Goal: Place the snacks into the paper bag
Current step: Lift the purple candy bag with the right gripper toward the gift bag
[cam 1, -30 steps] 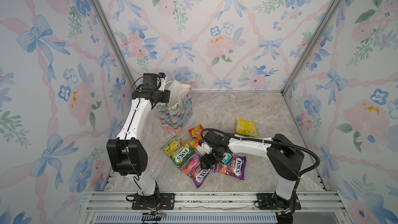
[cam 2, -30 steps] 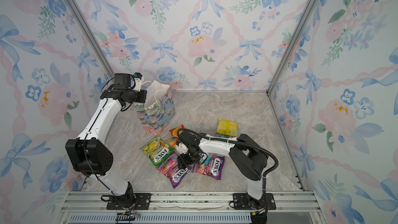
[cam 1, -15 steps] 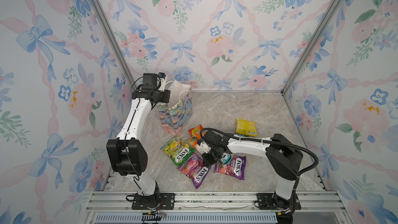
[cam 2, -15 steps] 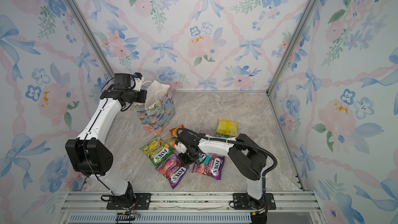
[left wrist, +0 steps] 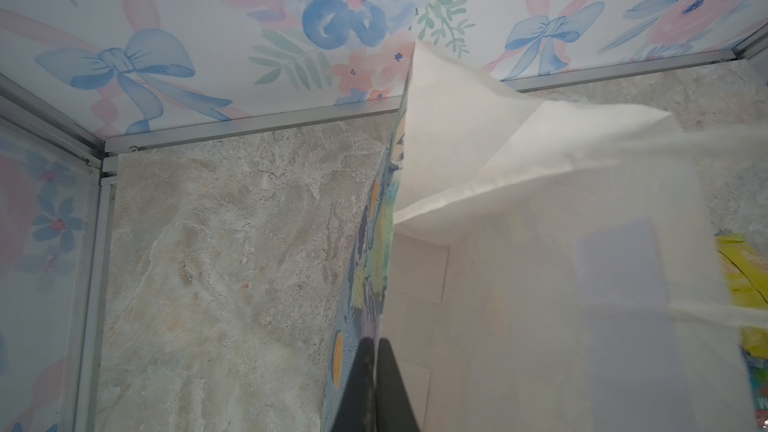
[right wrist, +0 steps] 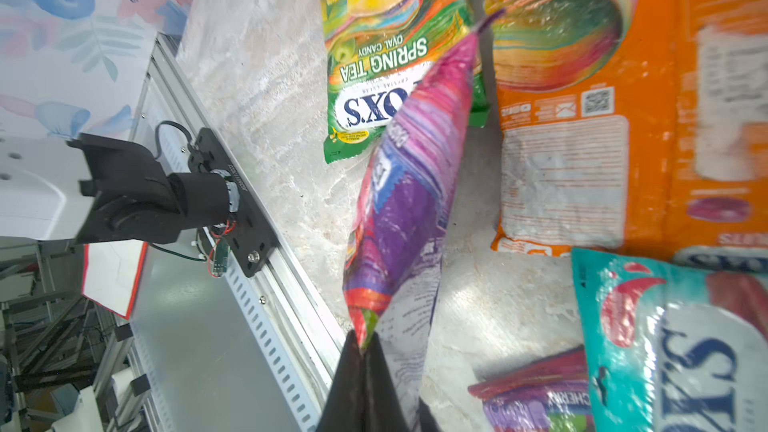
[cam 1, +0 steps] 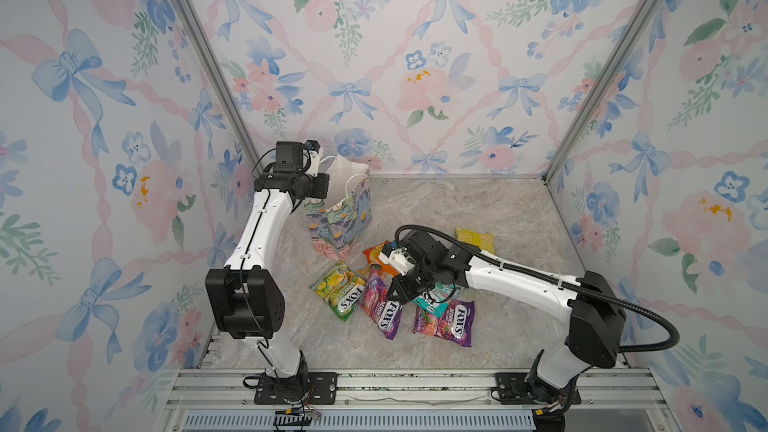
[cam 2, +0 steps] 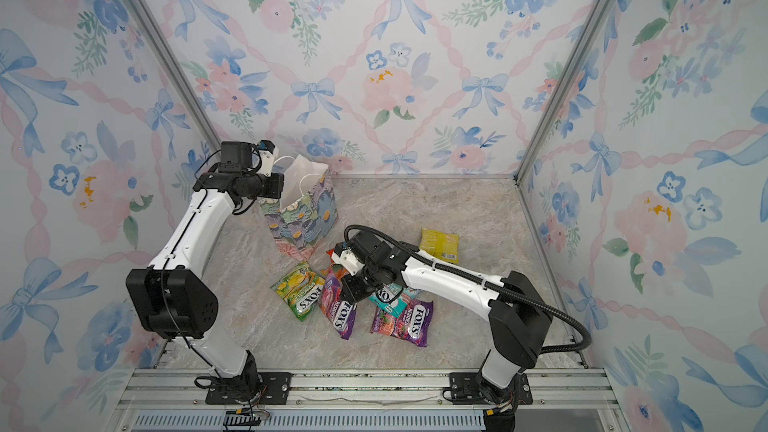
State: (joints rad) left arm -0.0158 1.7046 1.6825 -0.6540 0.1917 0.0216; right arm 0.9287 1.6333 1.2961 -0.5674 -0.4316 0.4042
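Purple and glossy, a FOX'S Berries packet (cam 1: 384,307) hangs just below the middle of both top views. One end is pinched in the right gripper (right wrist: 363,344), whose black jaws are closed tight on the foil edge in the right wrist view. The packet's far end overlaps the edge of a green FOX'S Spring Tea packet (cam 1: 338,290), which lies flat just to its left in the frame. An orange packet (cam 1: 376,255) sits just above the two, partly under the right wrist. A teal FOX'S packet (cam 1: 436,301) lies to the right of the gripper, resting on a second purple Berries packet (cam 1: 446,322). A yellow bag (cam 1: 476,238) lies apart from the cluster, further up and to the right. The paper bag (cam 1: 340,218), printed with flowers and white inside, stands open above and left of the snacks, near the back wall, with none of these packets in it. The left gripper (left wrist: 374,347) is clamped on the bag's side wall at the rim, one jaw outside and one inside. Everything but the held packet rests on a grey marbled floor (cam 1: 436,209) inside floral walls (cam 1: 415,56).
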